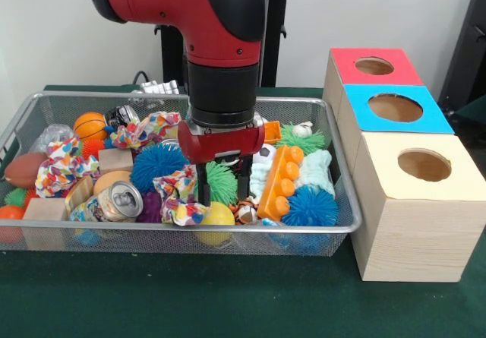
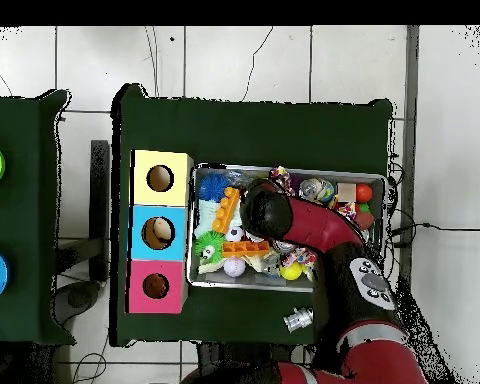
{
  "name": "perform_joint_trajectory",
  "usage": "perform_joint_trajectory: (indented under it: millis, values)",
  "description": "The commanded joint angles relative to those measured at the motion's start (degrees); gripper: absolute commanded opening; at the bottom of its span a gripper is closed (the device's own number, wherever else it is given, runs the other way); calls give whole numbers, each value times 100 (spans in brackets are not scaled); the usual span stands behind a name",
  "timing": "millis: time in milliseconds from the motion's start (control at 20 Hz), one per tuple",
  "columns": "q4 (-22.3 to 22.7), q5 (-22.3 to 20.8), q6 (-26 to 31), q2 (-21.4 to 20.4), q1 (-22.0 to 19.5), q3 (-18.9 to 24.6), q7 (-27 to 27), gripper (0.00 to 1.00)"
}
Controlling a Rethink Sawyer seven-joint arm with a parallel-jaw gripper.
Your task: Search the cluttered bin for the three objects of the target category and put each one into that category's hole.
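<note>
Wire-mesh bin (image 1: 334, 224), silver and rectangular, sits on the green table cloth (image 1: 228, 300), packed nearly to its rim. The red and black arm (image 1: 220, 42) comes straight down over the bin's middle. Its gripper (image 1: 225, 190) hangs with two dark fingers (image 1: 203, 186) parted a moderate way, nothing between them, tips down among the clutter just above a yellow ball (image 1: 216, 215) and beside a green spiky ball (image 1: 222, 180).

Right of the fingers: an orange studded plastic block (image 1: 279, 182) lying tilted, a blue spiky ball (image 1: 311, 207) against the near rim. Left: a larger blue spiky ball (image 1: 156, 163), patterned fabric scrunchies (image 1: 178, 197), a crushed drink can (image 1: 121, 200), wooden cubes (image 1: 44, 210), a small orange basketball (image 1: 91, 125) near the far rim.

Little free room inside the bin; objects touch one another and press on the mesh walls.

Just beside the bin's right edge stands a row of three boxes with round holes on top: yellow-topped box (image 1: 421, 163) nearest, blue-topped box (image 1: 395, 108) in the middle, red-topped box (image 1: 373, 66) farthest. Which category is wanted, I cannot tell.

Open cloth lies along the near side of the table.
</note>
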Motion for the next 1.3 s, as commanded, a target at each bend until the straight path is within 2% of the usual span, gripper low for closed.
perform_joint_trajectory:
  millis: [50,350,850,1300]
  values:
    - [437,255,-9,332,-152,640,1368,100]
    - [443,292,-28,397,-85,609,1442,100]
    - [428,385,123,388,189,297,1609,100]
    - [337,483,497,661,327,69,1545,100]
